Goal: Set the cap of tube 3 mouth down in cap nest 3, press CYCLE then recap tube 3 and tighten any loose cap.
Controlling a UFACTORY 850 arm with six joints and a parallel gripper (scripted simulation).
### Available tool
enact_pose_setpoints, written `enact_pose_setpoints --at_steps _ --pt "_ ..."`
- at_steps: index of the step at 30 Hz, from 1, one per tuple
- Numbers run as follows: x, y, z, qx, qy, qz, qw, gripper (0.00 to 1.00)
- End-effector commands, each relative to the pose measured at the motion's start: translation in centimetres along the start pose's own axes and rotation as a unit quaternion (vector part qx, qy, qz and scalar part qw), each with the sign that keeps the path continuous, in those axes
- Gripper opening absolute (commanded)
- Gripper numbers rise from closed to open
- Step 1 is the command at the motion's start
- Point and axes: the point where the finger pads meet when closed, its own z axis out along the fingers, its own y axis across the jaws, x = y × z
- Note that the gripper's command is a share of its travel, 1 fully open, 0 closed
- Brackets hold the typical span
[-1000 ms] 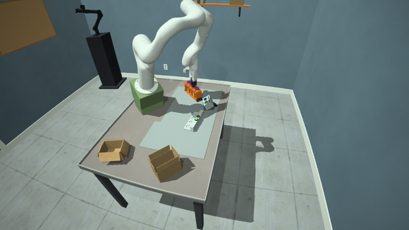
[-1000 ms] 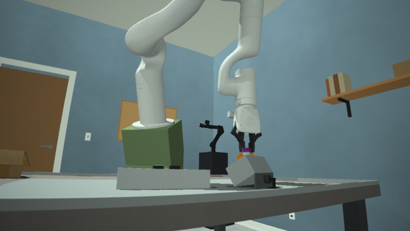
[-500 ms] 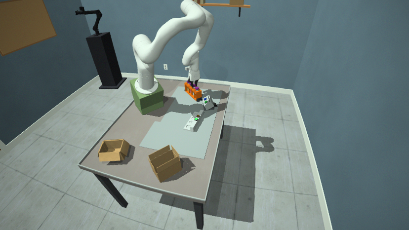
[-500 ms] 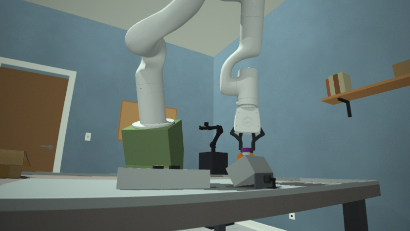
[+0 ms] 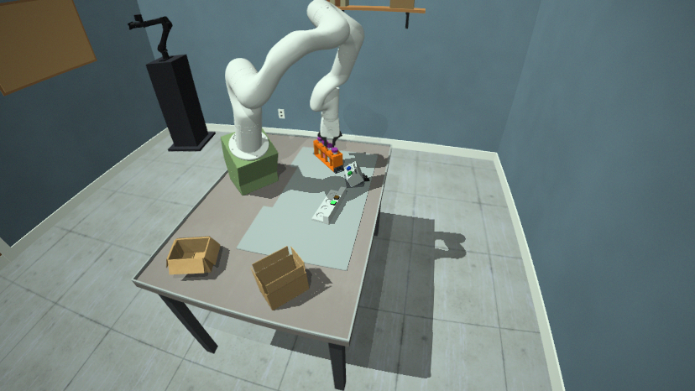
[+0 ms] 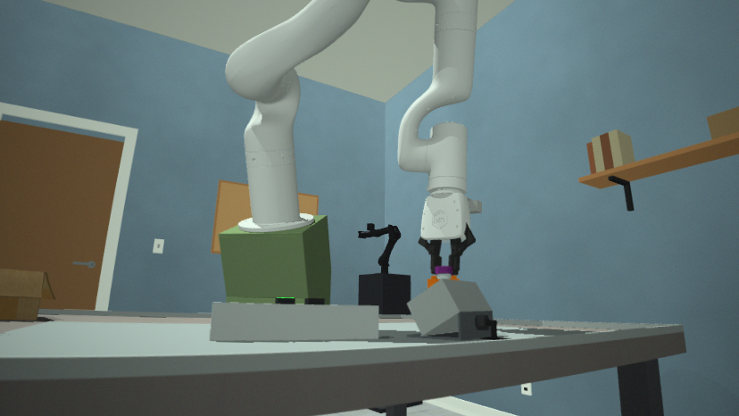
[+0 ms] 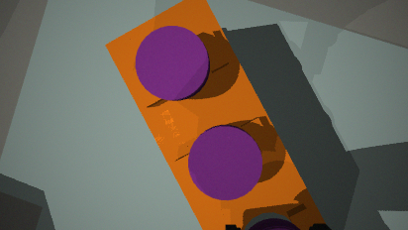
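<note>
A round purple cap [image 5: 329, 145] [image 7: 274, 225] was clamped by the black-fingered gripper [image 5: 330, 143] [image 6: 444, 269] [image 7: 275, 227] at the angular orange decapping station [image 5: 335, 160] [image 6: 432, 281] [image 7: 213, 109]; its lower part was cut off in the wrist view.

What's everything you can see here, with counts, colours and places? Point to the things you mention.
Decapping station [image 5: 337, 162] [image 6: 432, 282] [image 7: 124, 64]: one, orange, on the mat
Caps [image 5: 334, 149] [image 6: 443, 269] [image 7: 172, 62]: at least three, purple, atop the station
Key housing [image 5: 356, 180] [image 6: 444, 310]: one, grey, blue and green keys, beside the station
Cap tray [image 5: 327, 218] [image 6: 294, 322]: one, white, green lamp lit, on the mat
Mat [image 5: 291, 232] [image 6: 103, 341] [image 7: 89, 99]: one, pale green, on the table
Table [image 5: 209, 218] [image 6: 413, 377]: one, brownish top
Cartons [image 5: 283, 291] [image 6: 18, 310]: two, brown, on the table
Shelf [image 5: 378, 8] [image 6: 656, 164]: one, orange-brown, on the wall
Door [image 6: 56, 206]: one, brown, in the wall
Second arm [image 5: 166, 36] [image 6: 385, 253]: one, black, on a pedestal
Robot arm [image 5: 291, 53] [image 6: 274, 186]: one, white, on a green block
Gripper [image 5: 329, 142] [image 6: 444, 266] [image 7: 275, 227]: one, white and black, shut on a cap
</note>
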Motion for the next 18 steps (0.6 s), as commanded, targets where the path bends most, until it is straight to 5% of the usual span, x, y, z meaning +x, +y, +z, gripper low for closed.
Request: enact_pose_setpoints --at_steps 1,12,13,18 --pt "0.04 0.00 -0.01 -0.026 0.015 0.136 0.990 0.00" --pt "0.04 0.00 -0.01 -0.028 0.016 0.155 0.987 0.00" --pt "0.04 0.00 -0.01 -0.028 0.016 0.155 0.987 0.46" --pt "0.04 0.00 -0.01 -0.028 0.016 0.155 0.987 0.46"
